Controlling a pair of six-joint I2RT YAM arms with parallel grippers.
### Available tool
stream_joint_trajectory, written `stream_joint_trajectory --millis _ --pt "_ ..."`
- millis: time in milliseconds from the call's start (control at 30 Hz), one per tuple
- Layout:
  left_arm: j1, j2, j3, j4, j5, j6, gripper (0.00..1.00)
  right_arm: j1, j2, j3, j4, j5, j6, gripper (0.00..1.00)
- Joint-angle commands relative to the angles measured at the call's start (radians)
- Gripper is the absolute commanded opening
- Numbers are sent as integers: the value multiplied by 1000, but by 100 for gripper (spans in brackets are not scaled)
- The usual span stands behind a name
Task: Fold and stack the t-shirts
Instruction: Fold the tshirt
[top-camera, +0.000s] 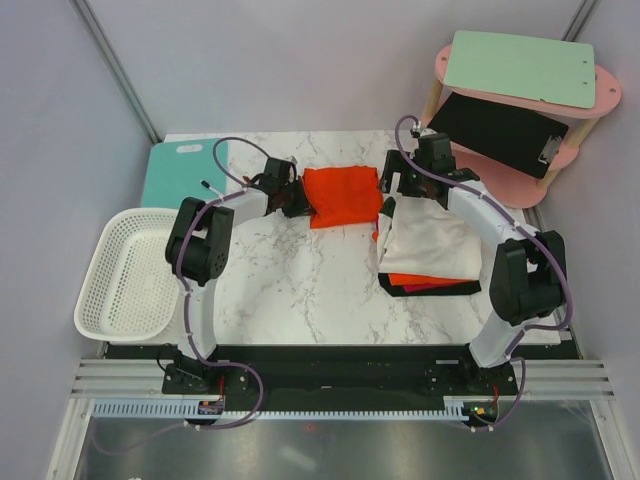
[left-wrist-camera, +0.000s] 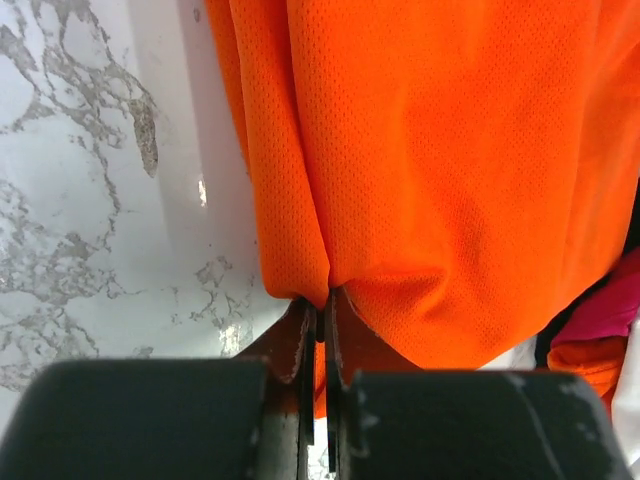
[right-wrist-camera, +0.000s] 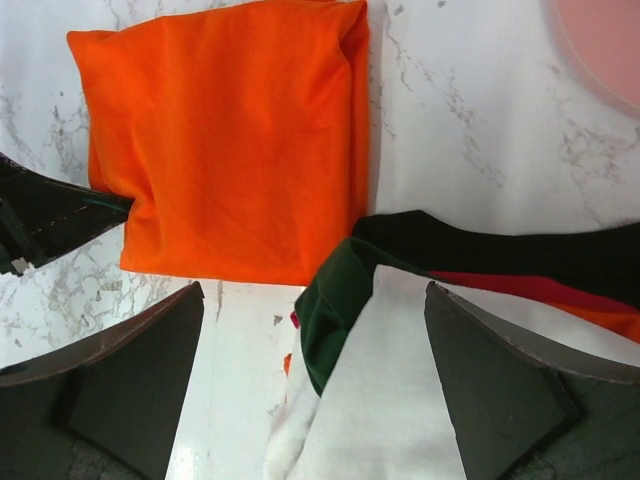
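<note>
One folded orange shirt (top-camera: 342, 195) lies at 12 o'clock on your worktop (top-camera: 300, 285), left pincer (left-wrist-camera: 322, 312) clamped on its edge. Your right pincer (right-wrist-camera: 312, 300) gapes above one pile (top-camera: 430, 245) at 3 o'clock.

One folded bright orange mesh t-shirt (top-camera: 342, 195) lies flat far-centre on marble table (top-camera: 300, 290); second orange-red shirt (top-camera: 410, 279) low in right-hand pile (top-camera: 430, 240).

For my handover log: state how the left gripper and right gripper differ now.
The left gripper is shut on an edge of the orange t-shirt; the right gripper is open, holding nothing. The left sits beside that shirt, the right over the clothes pile. Both have dark fingers.
</note>
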Motion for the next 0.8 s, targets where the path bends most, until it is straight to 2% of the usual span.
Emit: stream_joint_trajectory --millis 0,167,333,567,767 --pt "7 -52 -85 -5 -32 -20 2 12 30 68 56 -88 -3 98" --pt "29 -207 -230 -48 -72 -14 2 27 61 90 66 -137 17 98" --pt "35 -368 -291 -160 -125 4 2 42 114 120 73 -187 40 98" --pt "43 -462 -324 -281 -163 17 2 78 272 232 36 -301 76 98" --pt "52 -461 -335 -307 -154 29 2 107 351 231 -56 -286 71 98"
